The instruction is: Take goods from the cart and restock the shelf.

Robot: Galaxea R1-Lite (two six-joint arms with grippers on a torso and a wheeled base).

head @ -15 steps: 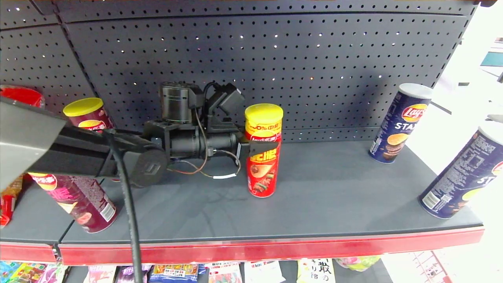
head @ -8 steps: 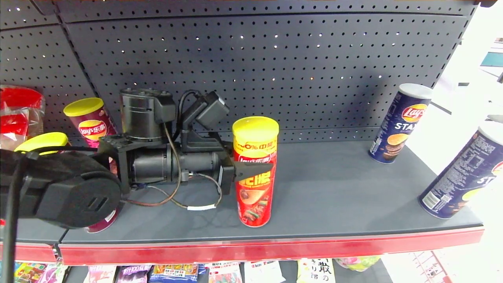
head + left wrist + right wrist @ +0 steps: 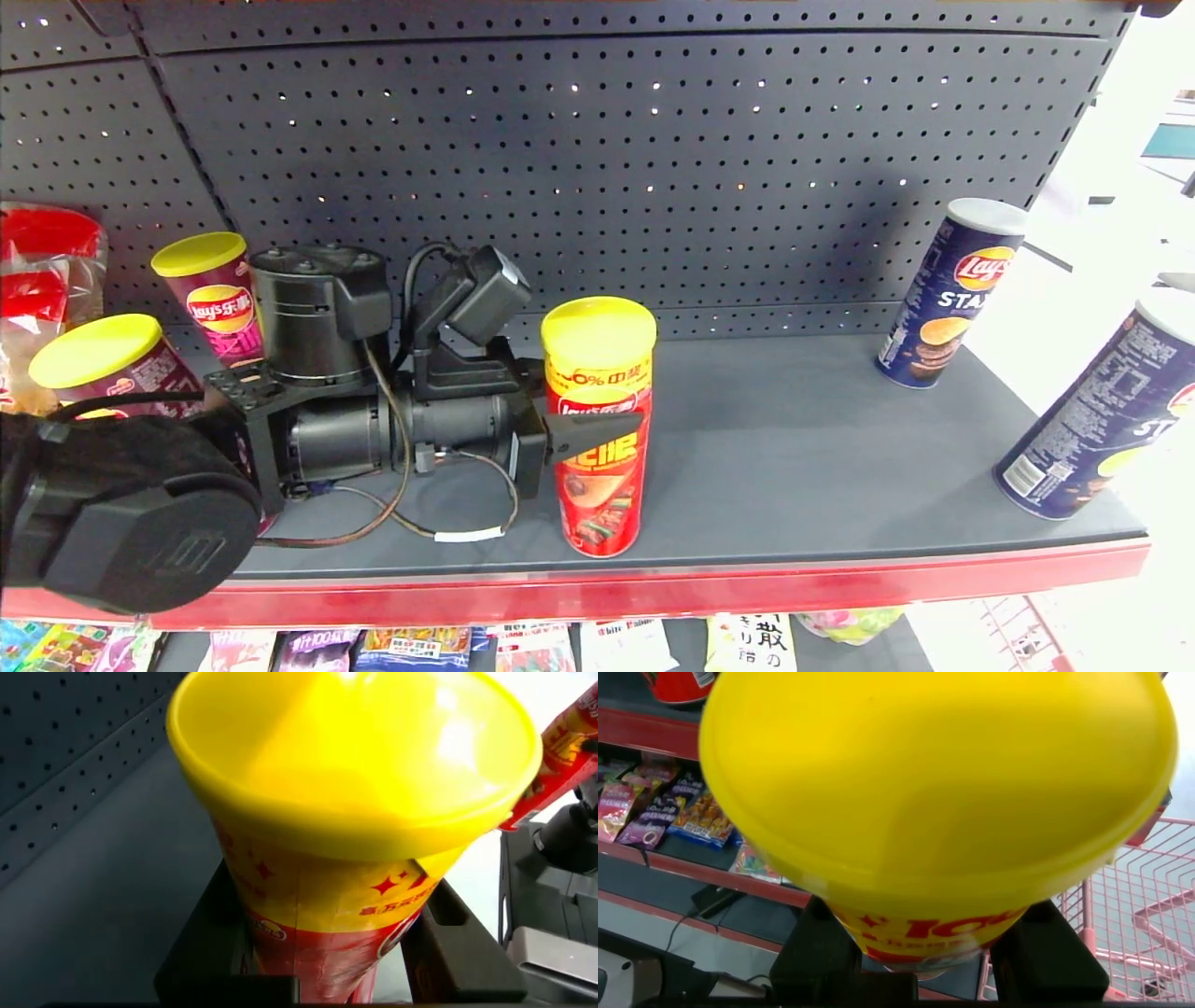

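Observation:
A red chip can with a yellow lid (image 3: 597, 499) stands upright near the front edge of the grey shelf (image 3: 794, 448). My left gripper (image 3: 597, 437) comes in from the left and is shut on its middle. From the left wrist, its fingers (image 3: 210, 943) flank the can (image 3: 318, 905) below the lid. My right gripper (image 3: 924, 961) is shut on another yellow-lidded red can (image 3: 943, 793), held in front of lower shelves and away from the upper shelf.
Two maroon cans (image 3: 210, 289) (image 3: 103, 359) stand at the shelf's left, and two blue cans (image 3: 952, 294) (image 3: 1092, 420) at its right. Bare shelf lies between the red can and the blue ones. Snack packets (image 3: 635, 644) fill the shelf below. A pink cart (image 3: 1148, 924) is beside the right gripper.
My left arm has drawn back toward the shelf's front edge and slightly left, carrying the red can with it. More of the tops of the maroon cans behind the arm has come into view.

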